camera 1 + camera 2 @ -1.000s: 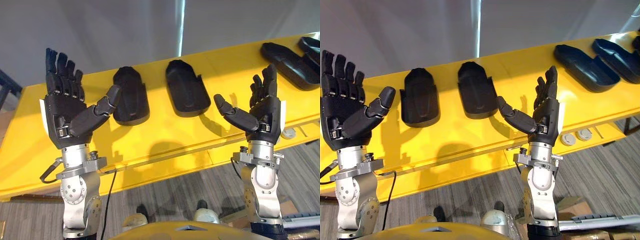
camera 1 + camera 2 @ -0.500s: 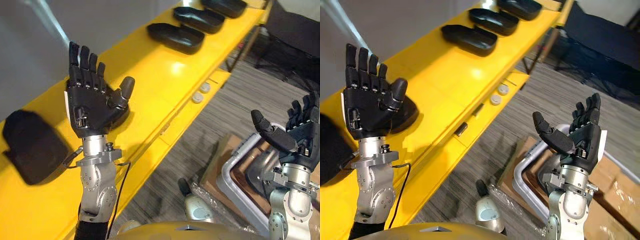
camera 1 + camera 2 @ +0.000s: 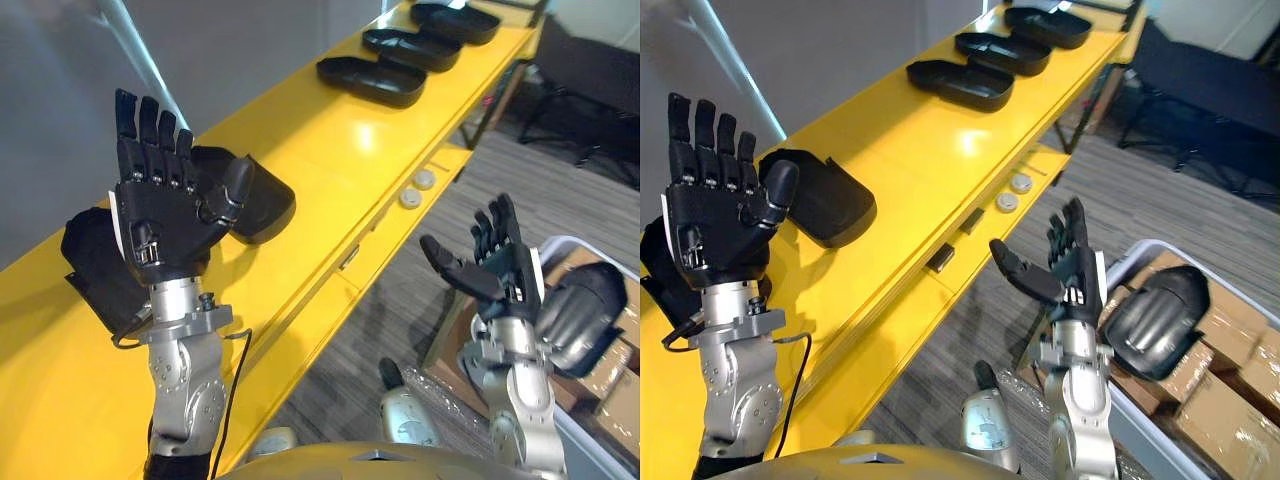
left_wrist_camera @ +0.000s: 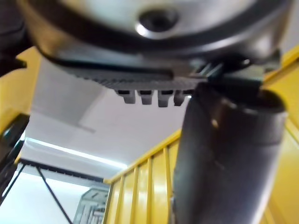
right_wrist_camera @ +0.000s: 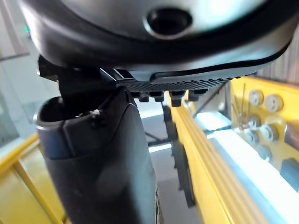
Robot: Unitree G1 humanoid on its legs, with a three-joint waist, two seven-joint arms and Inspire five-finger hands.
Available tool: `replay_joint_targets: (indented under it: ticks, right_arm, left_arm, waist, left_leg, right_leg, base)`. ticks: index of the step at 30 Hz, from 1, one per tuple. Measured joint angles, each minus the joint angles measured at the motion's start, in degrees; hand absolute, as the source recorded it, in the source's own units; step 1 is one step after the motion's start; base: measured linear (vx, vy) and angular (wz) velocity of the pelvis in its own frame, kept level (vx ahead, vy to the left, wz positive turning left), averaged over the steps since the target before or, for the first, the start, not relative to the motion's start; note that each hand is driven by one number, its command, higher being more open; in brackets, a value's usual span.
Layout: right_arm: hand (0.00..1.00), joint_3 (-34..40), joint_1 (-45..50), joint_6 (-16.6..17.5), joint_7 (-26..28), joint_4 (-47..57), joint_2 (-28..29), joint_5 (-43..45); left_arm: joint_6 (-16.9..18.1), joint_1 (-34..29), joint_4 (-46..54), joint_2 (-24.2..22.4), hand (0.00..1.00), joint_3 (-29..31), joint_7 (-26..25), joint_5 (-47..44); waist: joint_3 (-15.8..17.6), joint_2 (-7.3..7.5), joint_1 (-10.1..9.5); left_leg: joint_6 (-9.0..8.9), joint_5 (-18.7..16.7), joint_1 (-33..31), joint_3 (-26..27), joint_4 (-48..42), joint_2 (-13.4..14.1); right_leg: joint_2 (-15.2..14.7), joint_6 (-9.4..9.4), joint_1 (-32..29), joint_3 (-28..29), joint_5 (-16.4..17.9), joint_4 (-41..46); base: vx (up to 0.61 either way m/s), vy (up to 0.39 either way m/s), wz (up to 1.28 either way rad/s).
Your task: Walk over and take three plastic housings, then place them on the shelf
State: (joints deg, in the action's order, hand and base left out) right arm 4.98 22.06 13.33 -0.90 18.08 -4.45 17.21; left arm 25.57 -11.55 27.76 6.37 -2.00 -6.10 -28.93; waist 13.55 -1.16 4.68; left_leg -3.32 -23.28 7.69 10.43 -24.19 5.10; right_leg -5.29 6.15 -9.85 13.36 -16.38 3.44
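Observation:
Both hands are raised with palms up and hold nothing. My left hand [image 3: 160, 205] stands open over the long yellow shelf [image 3: 340, 160]; its thumb [image 4: 224, 154] fills the left wrist view. Just behind it lies a black plastic housing [image 3: 255, 195], and another housing [image 3: 90, 265] lies to its left. Three more housings [image 3: 960, 85] sit in a row at the shelf's far end. My right hand [image 3: 1070, 275] is open over the floor, beside a dark housing [image 3: 1155, 315] that lies in a bin.
The grey bin [image 3: 1135, 255] stands on the floor at the right with cardboard boxes [image 3: 1225, 410] inside. Two round knobs [image 3: 1015, 190] sit on the shelf's lower ledge. Dark furniture [image 3: 1210, 80] stands at the back right. Grey carpet lies between shelf and bin.
The camera has swung right along the shelf, so the whole scene shifted. My right hand now hangs over the floor by the bin. Both hands stay open.

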Motion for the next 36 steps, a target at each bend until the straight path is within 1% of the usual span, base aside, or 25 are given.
replay_joint_targets:
  ticks: [1,2,4,5,7,9,10,12,13,14,15,16,19,20,21,22,23,24,25,26,28,29,30,32,36]
  right_arm:
    - [1.00,0.0,-0.4,0.0,1.3,1.1,0.1,0.0]
    - [1.00,0.1,-0.5,0.0,2.1,1.8,0.0,0.0]
    - [1.00,0.1,-0.5,0.9,3.5,3.0,-0.6,0.0]
    - [1.00,-0.1,-0.6,1.4,3.1,2.5,-0.7,-0.1]
    - [1.00,-2.1,-2.1,2.8,0.5,-0.3,-1.4,-0.9]
    - [1.00,-5.5,-4.3,4.0,-2.7,-4.7,-1.6,-1.3]
    - [1.00,-7.8,-5.3,4.4,-4.1,-6.7,-1.2,-1.3]
    - [1.00,-10.6,-5.7,4.5,-4.6,-7.3,-0.7,-3.4]
    - [1.00,-12.2,-5.6,4.5,-4.6,-7.3,0.2,-5.3]
    - [1.00,-12.5,-5.8,4.4,-4.6,-7.4,0.3,-5.9]
    - [1.00,-12.3,-5.8,3.9,-4.8,-7.5,-0.3,-6.3]
    - [1.00,-11.7,-5.3,3.4,-5.2,-7.5,-1.7,-6.1]
    - [1.00,-9.3,-4.1,2.1,-5.8,-7.5,-4.0,-5.2]
    - [1.00,-8.6,-3.5,2.1,-5.8,-7.5,-4.1,-5.3]
    - [1.00,-7.7,-2.3,2.1,-6.0,-7.5,-4.1,-5.3]
    - [1.00,-7.7,-1.0,2.1,-6.0,-7.5,-4.2,-5.0]
    - [1.00,-8.0,-0.5,2.1,-5.8,-7.5,-4.4,-4.8]
    - [1.00,-8.8,-0.2,2.1,-5.2,-7.5,-5.1,-3.8]
    - [1.00,-9.2,-0.2,2.0,-4.7,-7.5,-5.2,-2.4]
    - [1.00,-10.2,-0.4,2.0,-4.5,-7.5,-5.3,0.1]
    - [1.00,-10.4,-0.6,2.0,-4.4,-7.6,-5.3,0.8]
    - [1.00,-12.4,-3.8,2.1,-5.8,-11.1,-4.8,1.3]
    - [1.00,-13.0,-5.8,2.0,-6.9,-13.7,-4.5,1.2]
    - [1.00,-13.0,-9.7,1.8,-9.5,-20.4,-4.1,1.2]
    - [1.00,-9.0,-18.4,1.8,-14.6,-31.1,-4.1,1.0]
  left_arm:
    - [0.0,0.3,-0.2,-0.3,1.00,1.2,0.1,0.2]
    - [0.0,0.7,-0.6,-0.3,1.00,1.7,0.0,0.2]
    - [0.0,1.5,-1.0,-0.4,1.00,1.7,0.4,0.2]
    - [0.0,2.4,-1.1,-0.4,1.00,1.7,1.4,0.1]
    - [0.6,3.1,-1.3,-0.6,1.00,1.5,2.0,-0.1]
    - [1.8,3.1,-2.7,-1.0,1.00,1.3,2.0,-1.0]
    - [2.1,2.9,-3.7,-1.1,1.00,0.9,2.0,-3.2]
    - [2.6,2.5,-4.7,-1.7,1.00,0.7,2.0,-6.7]
    - [3.1,2.2,-5.5,-1.4,1.00,0.5,1.4,-7.3]
    - [3.2,2.4,-6.4,-1.4,1.00,0.0,1.3,-7.4]
    - [2.8,2.4,-8.4,-2.6,1.00,-2.5,1.1,-9.1]
    - [1.5,2.2,-10.1,-3.7,1.00,-6.1,1.1,-9.7]
    - [-2.7,1.7,-10.3,-5.6,1.00,-13.6,1.0,-9.0]
    - [-3.3,1.8,-10.2,-5.7,1.00,-14.8,1.4,-9.0]
    - [-4.0,1.9,-10.2,-5.7,1.00,-17.1,2.5,-9.0]
    - [-4.6,1.7,-9.9,-5.4,1.00,-18.4,3.5,-9.1]
    - [-4.6,1.5,-9.8,-5.4,1.00,-18.8,3.8,-9.0]
    - [-4.5,0.6,-9.1,-5.4,1.00,-19.0,3.7,-8.7]
    - [-4.4,0.3,-9.2,-4.9,1.00,-18.9,3.5,-8.7]
    - [-4.4,-0.5,-9.2,-3.1,1.00,-18.8,2.7,-8.7]
    - [-4.4,-0.7,-9.2,-2.8,1.00,-18.6,2.5,-8.7]
    - [-4.4,-0.7,-9.2,-0.6,1.00,-17.2,2.4,-6.3]
    - [-4.6,-0.5,-9.3,-0.1,1.00,-16.5,2.4,-5.8]
    - [-4.8,-0.3,-9.5,0.9,1.00,-15.8,2.3,-2.9]
    - [-5.3,0.5,-9.5,1.4,1.00,-15.4,4.1,1.0]
  waist:
    - [0.8,-0.06,-0.16]
    - [1.0,0.21,0.08]
    - [1.0,0.05,0.55]
    - [1.0,-0.20,0.57]
    - [0.9,-0.22,0.33]
    - [0.8,-0.09,-0.25]
    - [0.6,0.17,-1.20]
    - [0.0,1.21,-2.04]
    - [-0.9,2.39,-2.42]
    - [-1.1,2.09,-2.38]
    - [-1.8,0.92,-2.59]
    - [-2.5,-0.28,-1.93]
    - [-2.8,-1.00,0.71]
    - [-2.8,-1.05,0.96]
    - [-3.1,-1.43,1.01]
    - [-3.2,-1.72,1.38]
    - [-3.3,-1.71,1.26]
    - [-3.3,-1.80,0.86]
    - [-3.3,-1.69,0.21]
    - [-3.1,-1.11,-1.41]
    - [-3.0,-0.79,-1.68]
    - [-2.9,0.44,-1.74]
    - [-2.6,1.16,-2.09]
    - [-2.3,1.74,-3.77]
    - [-1.2,0.87,-4.60]
  left_leg:
    - [1.03,1.9,-0.4,3.7,1.6,0.5]
    - [1.32,2.9,-0.5,5.3,2.6,0.5]
    - [1.56,7.3,-1.4,8.0,6.7,1.5]
    - [1.21,9.6,-2.3,8.1,8.5,2.4]
    - [-0.06,11.8,-3.8,8.2,9.2,4.7]
    - [-2.12,13.8,-4.6,8.8,9.9,7.4]
    - [-3.83,15.6,-4.9,10.0,10.4,9.3]
    - [-6.75,18.0,-6.1,11.8,10.5,12.9]
    - [-9.23,19.6,-7.3,12.8,10.4,14.8]
    - [-10.10,20.9,-7.8,12.7,10.6,16.6]
    - [-8.65,24.2,-8.8,12.6,11.8,19.6]
    - [-7.23,27.7,-9.3,12.5,12.9,21.5]
    - [-4.16,34.5,-11.0,11.3,11.6,24.7]
    - [-6.01,32.5,-11.3,9.5,11.1,23.9]
    - [-6.19,29.4,-11.0,7.9,11.3,20.8]
    - [-4.49,26.4,-9.7,9.4,12.2,20.0]
    - [-4.43,24.9,-8.6,9.0,13.1,19.0]
    - [-4.45,20.4,-7.1,8.0,14.5,17.1]
    - [-6.28,18.5,-7.3,6.3,14.8,15.7]
    - [-5.87,16.8,-7.8,3.9,14.3,12.9]
    - [-5.76,16.6,-8.3,3.5,14.2,12.1]
    - [-6.41,16.2,-9.9,3.1,14.1,9.6]
    - [-6.71,16.1,-10.5,2.9,13.7,9.2]
    - [-7.83,15.4,-11.5,3.3,12.0,9.2]
    - [-8.05,16.1,-14.0,1.5,11.3,8.5]
  right_leg:
    - [-0.5,-2.43,-1.4,-6.2,-2.2,-0.2]
    - [-0.6,-3.43,-2.9,-10.1,1.3,4.3]
    - [-1.5,-7.26,-6.6,-17.8,14.0,22.6]
    - [-3.6,-7.52,-7.0,-19.4,18.3,31.4]
    - [-8.0,-8.72,-5.2,-19.7,20.6,39.7]
    - [-13.7,-8.73,-1.9,-19.6,20.6,41.0]
    - [-17.5,-7.93,0.0,-19.4,19.8,38.8]
    - [-20.7,-6.14,2.4,-19.4,17.5,29.5]
    - [-20.8,-7.13,4.3,-18.6,7.9,20.6]
    - [-19.0,-1.81,5.0,-18.4,12.5,19.1]
    - [-16.3,4.49,4.8,-20.3,17.3,17.6]
    - [-14.4,7.12,4.9,-22.2,20.7,17.2]
    - [-11.3,5.39,5.5,-24.7,25.4,17.2]
    - [-11.3,5.32,5.6,-24.8,25.4,17.2]
    - [-11.1,5.18,5.8,-24.5,25.5,16.8]
    - [-10.1,5.04,5.9,-24.2,25.6,16.4]
    - [-10.0,5.03,5.4,-23.4,25.5,16.3]
    - [-9.7,5.28,3.9,-21.4,25.3,16.0]
    - [-9.8,5.42,2.7,-19.9,24.2,15.1]
    - [-10.2,5.65,1.8,-17.6,20.8,11.1]
    - [-10.5,5.58,1.8,-17.4,19.4,9.0]
    - [-11.6,3.29,1.8,-17.2,14.5,2.0]
    - [-11.7,2.93,1.7,-17.5,12.4,0.3]
    - [-12.0,4.13,1.2,-21.0,8.8,-0.9]
    - [-12.8,4.58,1.1,-24.4,7.5,-1.9]
  base:
    - [-0.29,-0.005,-1.24]
    - [-0.35,-0.056,-1.09]
    - [-0.28,-0.064,-0.64]
    - [-0.22,-0.076,-0.29]
    - [-0.15,-0.201,-0.23]
    - [-0.12,-0.376,-0.43]
    - [-0.07,-0.426,-0.54]
    - [-0.10,-0.580,-0.78]
    - [-0.09,-0.482,-0.76]
    - [-0.14,-0.708,-0.65]
    - [-0.14,-0.700,-0.38]
    - [-0.15,-0.804,-0.31]
    - [-0.07,-0.452,-0.19]
    - [-0.05,-0.267,-0.24]
    - [-0.02,-0.127,-0.28]
    - [0.00,-0.089,-0.40]
    - [-0.02,-0.041,-0.60]
    - [-0.06,0.042,-0.79]
    - [-0.12,0.121,-1.21]
    - [-0.13,0.139,-1.00]
    - [-0.11,0.139,-0.59]
    - [-0.10,0.165,-0.46]
    - [-0.11,0.169,-0.54]
    - [-0.08,0.066,-0.36]
    - [-0.02,0.028,0.18]
